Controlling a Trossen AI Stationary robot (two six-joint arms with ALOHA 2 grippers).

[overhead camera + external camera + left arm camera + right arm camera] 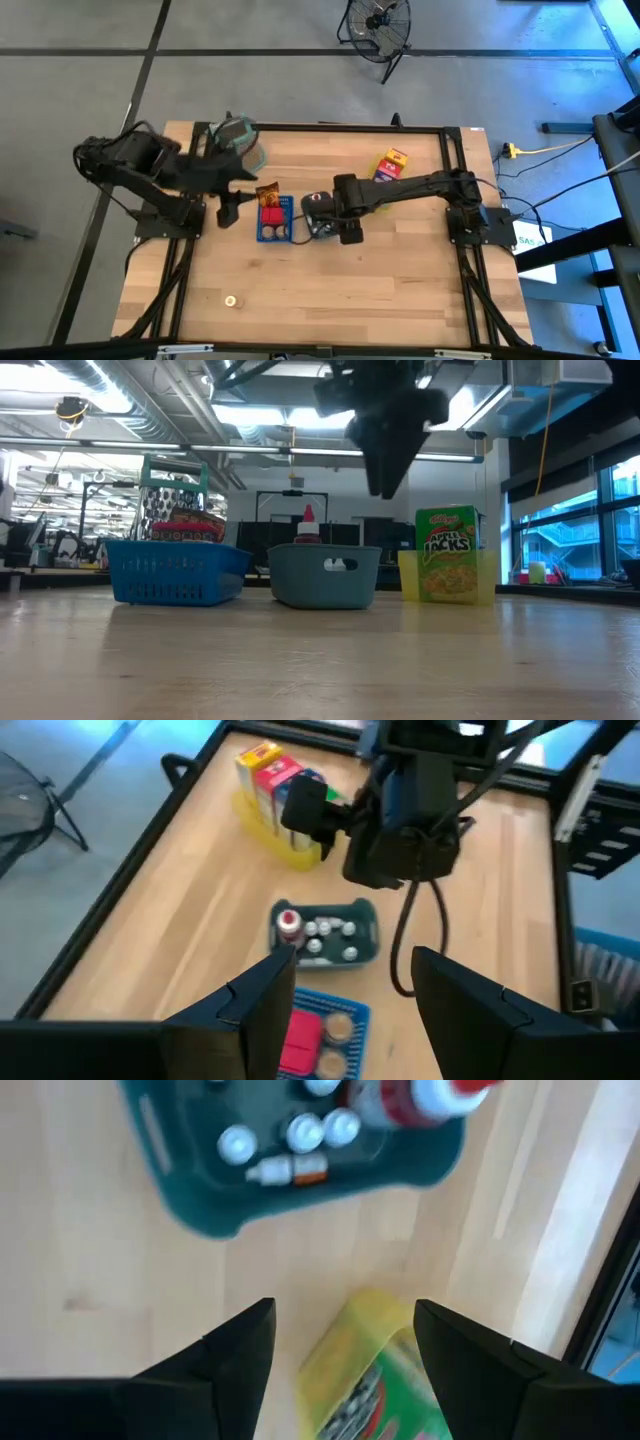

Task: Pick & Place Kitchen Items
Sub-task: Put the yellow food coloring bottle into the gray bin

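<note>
The kitchen items lie sorted in three trays. The grey-blue tray (325, 935) holds tiny white round pieces (290, 1132) and a red bottle (307, 525). The blue tray (275, 222) holds a red item and a brown packet (185, 525). In the yellow tray (390, 165) stand cartons, among them a green one (447, 555). My right gripper (345, 1340) hangs open and holds nothing, above the table between the grey-blue and yellow trays. My left gripper (350, 990) is open and holds nothing, raised just left of the blue tray.
A green-rimmed box grater (240, 140) stands at the table's far left, behind the blue tray. A small round piece (231, 300) lies alone near the front edge. A black frame (330, 127) runs along the table's far edge.
</note>
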